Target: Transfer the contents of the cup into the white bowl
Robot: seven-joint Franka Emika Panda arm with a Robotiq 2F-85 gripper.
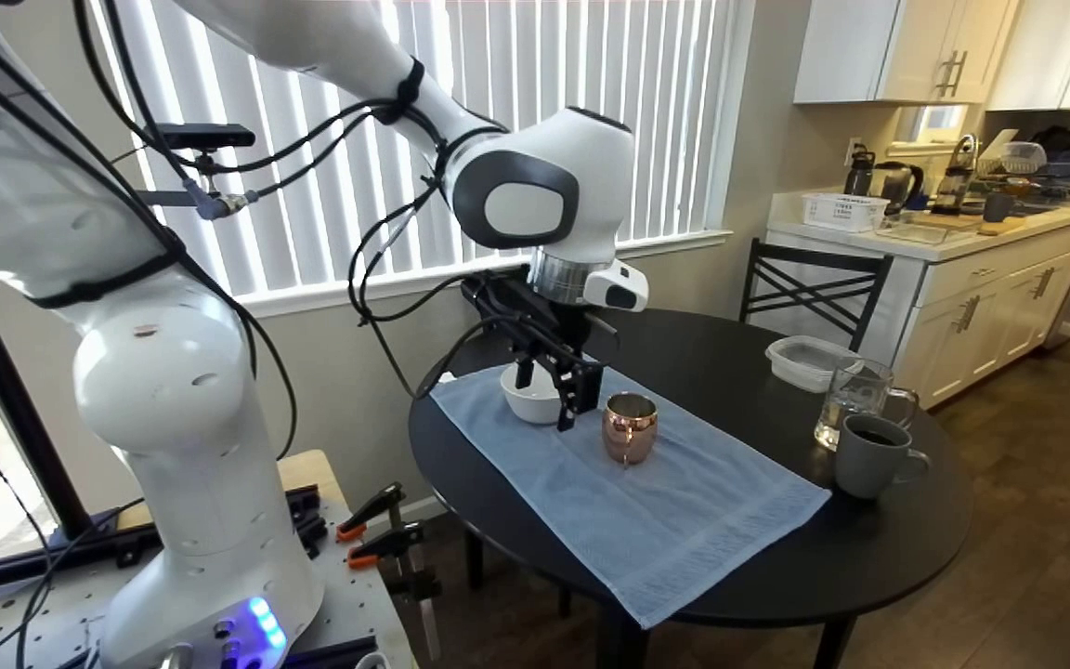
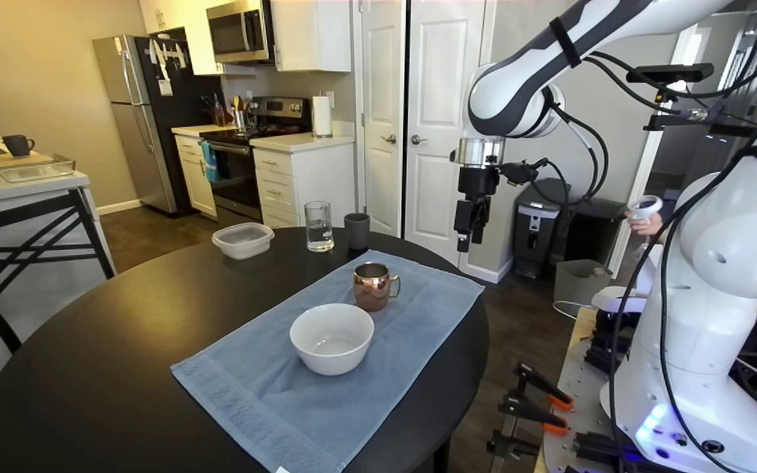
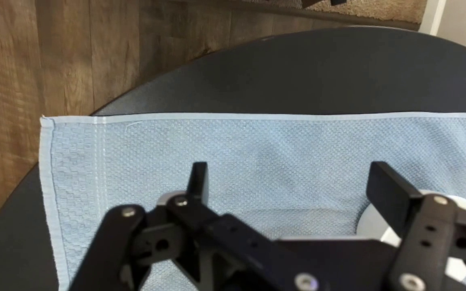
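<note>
The copper cup [image 1: 629,429] stands upright on the blue towel, with a handle on its side, and also shows in an exterior view [image 2: 372,287]; its contents are not visible. The white bowl [image 2: 331,341] sits on the towel beside the cup and appears empty; it is partly behind the gripper in an exterior view [image 1: 528,404]. My gripper [image 3: 289,173] is open, with nothing between its fingers, above the towel's edge side. It hangs above table height in an exterior view [image 2: 470,242]. In the wrist view the bowl [image 3: 371,224] is partly behind the right finger; the cup is mostly or fully hidden.
The blue towel [image 1: 684,530] lies on the round black table [image 1: 906,567]. A grey mug [image 1: 869,460], a glass mug of clear liquid [image 1: 846,404] and a clear plastic container [image 1: 804,367] stand at the table's far side. A black chair [image 2: 23,243] is close to the table.
</note>
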